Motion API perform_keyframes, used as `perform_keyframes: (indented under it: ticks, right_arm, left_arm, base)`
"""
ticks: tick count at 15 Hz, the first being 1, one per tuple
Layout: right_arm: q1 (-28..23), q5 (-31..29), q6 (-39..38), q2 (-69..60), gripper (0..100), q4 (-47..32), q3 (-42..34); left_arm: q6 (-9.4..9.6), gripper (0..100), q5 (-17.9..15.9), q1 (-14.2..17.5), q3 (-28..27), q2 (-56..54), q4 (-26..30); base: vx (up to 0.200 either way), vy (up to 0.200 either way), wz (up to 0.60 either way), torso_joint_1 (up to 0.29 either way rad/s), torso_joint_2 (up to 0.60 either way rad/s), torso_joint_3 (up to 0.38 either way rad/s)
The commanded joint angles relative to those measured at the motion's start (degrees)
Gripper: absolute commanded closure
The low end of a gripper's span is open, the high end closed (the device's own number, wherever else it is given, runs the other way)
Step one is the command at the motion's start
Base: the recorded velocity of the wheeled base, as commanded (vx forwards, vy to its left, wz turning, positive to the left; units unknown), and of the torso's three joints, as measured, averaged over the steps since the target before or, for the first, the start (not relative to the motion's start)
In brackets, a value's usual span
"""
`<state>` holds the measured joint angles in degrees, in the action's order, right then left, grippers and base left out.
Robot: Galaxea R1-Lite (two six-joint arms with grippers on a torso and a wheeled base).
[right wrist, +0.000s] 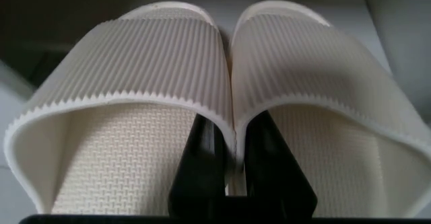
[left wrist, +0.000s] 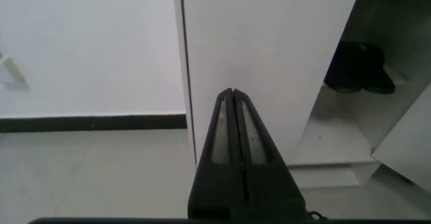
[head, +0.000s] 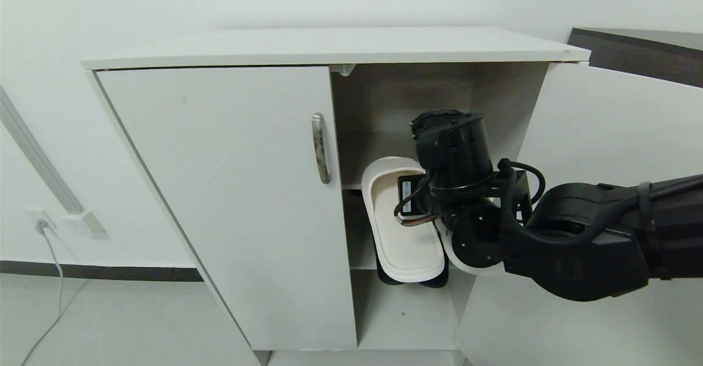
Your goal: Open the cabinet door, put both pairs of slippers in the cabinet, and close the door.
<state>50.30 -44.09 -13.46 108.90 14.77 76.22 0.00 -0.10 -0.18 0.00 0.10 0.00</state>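
The cabinet (head: 329, 44) is standing half open. Its left door (head: 219, 190) is sitting flat and closed, with the handle (head: 320, 147) at its right edge. The left gripper (left wrist: 232, 99) is hovering near the front of that door, jaws pressed together on nothing. To the right of it, the black slippers (left wrist: 357, 68) are lying on a lower shelf (head: 360, 261) inside, so one pair appears to be stowed. Right of the handle, in the open half, the white slippers (head: 403, 228) are hanging tilted just above the black pair. Their toes are pointing up and into the cabinet and their heels are sticking out towards the near side. The right gripper (right wrist: 232, 167) is clenching them. Its two fingers (right wrist: 202, 163) are reaching in under the ribbed straps, one finger in each slipper, and are pinching the two touching inner walls between them, so the pair is sitting side by side around the jaws. At the far right, the right door (head: 604, 151) is swung wide open. Judging from this, the opening step is done and the second pair is being placed but is not yet set down. Releasing the pair, pulling the arm clear and closing the right door are left to do.
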Motion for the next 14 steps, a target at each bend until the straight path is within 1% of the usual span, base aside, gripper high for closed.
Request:
perform_keyframes:
  ticks: [1, 4, 7, 9, 12, 14]
  right_arm:
    - [0.0, 0.0, 0.0, -0.1, 100, 0.1, -0.3]
    - [-0.8, 0.0, -0.1, 0.3, 100, 0.3, -0.4]
    - [-2.2, 0.4, 0.3, 1.8, 100, 0.1, 1.1]
    - [-3.5, 0.4, 0.5, 3.5, 100, -0.1, 3.6]
    - [-6.1, 0.9, 1.0, 7.4, 100, -1.2, 10.3]
    - [-6.9, 2.6, 1.7, 8.6, 100, -3.1, 13.8]
  left_arm:
    - [0.0, 100, 0.0, 0.0, 0.0, 0.0, 0.0]
    - [-0.09, 100, 0.0, 0.0, 0.0, 0.0, 0.0]
    - [-0.09, 100, 0.0, 0.0, 0.0, 0.0, 0.0]
    - [-0.09, 100, 0.0, 0.0, 0.0, 0.0, -0.1]
    - [-0.09, 100, 0.0, 0.0, 0.0, 0.0, -0.1]
    - [-0.09, 100, 0.0, 0.0, 0.0, 0.0, 0.0]
  base:
    - [0.2, 0.0, 0.0, -0.002, 0.0, 0.002]
    - [0.0, 0.0, 0.0, 0.0, 0.0, 0.0]
    - [0.0, 0.0, 0.0, 0.0, 0.0, 0.0]
    - [0.0, 0.0, 0.0, 0.0, 0.0, 0.0]
    - [0.0, 0.0, 0.0, 0.0, 0.0, 0.0]
    - [0.0, 0.0, 0.0, 0.0, 0.0, 0.0]
